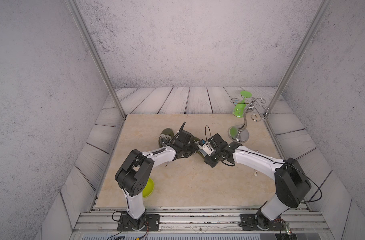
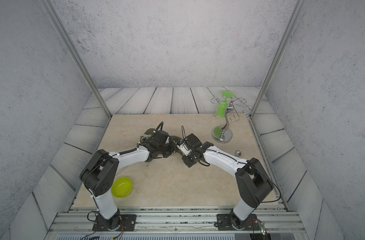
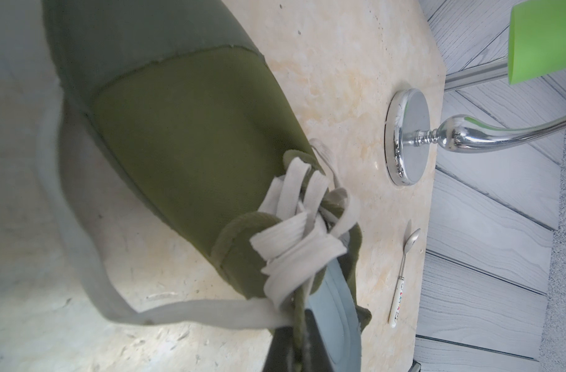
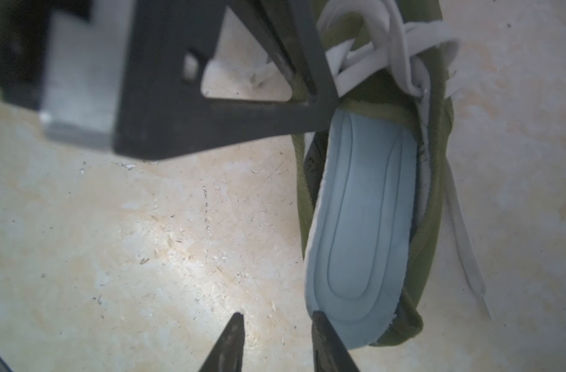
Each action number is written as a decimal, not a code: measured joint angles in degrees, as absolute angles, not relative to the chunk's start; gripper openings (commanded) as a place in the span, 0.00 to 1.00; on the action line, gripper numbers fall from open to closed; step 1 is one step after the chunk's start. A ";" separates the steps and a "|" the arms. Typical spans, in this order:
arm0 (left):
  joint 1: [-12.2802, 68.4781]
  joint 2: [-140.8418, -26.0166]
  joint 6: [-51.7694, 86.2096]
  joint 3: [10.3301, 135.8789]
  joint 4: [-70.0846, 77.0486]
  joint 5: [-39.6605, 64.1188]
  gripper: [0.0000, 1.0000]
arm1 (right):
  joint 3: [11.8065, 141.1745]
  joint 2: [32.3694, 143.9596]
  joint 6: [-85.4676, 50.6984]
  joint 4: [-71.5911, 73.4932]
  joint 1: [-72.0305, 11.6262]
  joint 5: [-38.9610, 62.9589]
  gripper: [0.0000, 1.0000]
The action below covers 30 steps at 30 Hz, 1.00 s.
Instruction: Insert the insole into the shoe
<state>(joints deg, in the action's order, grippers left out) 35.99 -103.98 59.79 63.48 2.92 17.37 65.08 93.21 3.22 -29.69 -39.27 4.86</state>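
Olive-green shoe (image 3: 185,145) lying on a beige table (image 4: 114,241), with a pale blue insole (image 4: 362,209) partly inside it — the front is tucked under the laces and the heel end sticks out at the back of the opening. Left gripper (image 4: 307,90) is pinched closed on the shoe's rim beside the laces. Right gripper (image 4: 277,338) has its jaws narrowly parted over bare table, with one tip just beside the insole's heel edge. Well apart from both jaws are a yellow-green bowl (image 2: 121,187) and a chrome stand (image 1: 238,135) with a green glass (image 1: 240,106) hanging upside down on it.
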 measured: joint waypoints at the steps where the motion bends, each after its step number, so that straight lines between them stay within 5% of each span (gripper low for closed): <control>1: 35.99 -103.96 59.75 63.46 2.90 17.41 0.00 | 65.08 93.21 3.27 -29.67 -39.27 4.45 0.36; 14: 35.73 -103.96 59.18 63.46 2.87 18.26 0.00 | 66.24 95.77 5.28 -26.72 -39.27 -0.16 0.26; 23: 35.73 -103.83 58.83 63.44 2.76 18.52 0.00 | 67.33 98.83 6.74 -26.33 -39.22 -1.23 0.03; 30: 35.46 -103.59 56.95 63.37 2.39 18.87 0.00 | 69.38 100.77 8.56 -25.96 -37.26 -0.45 0.00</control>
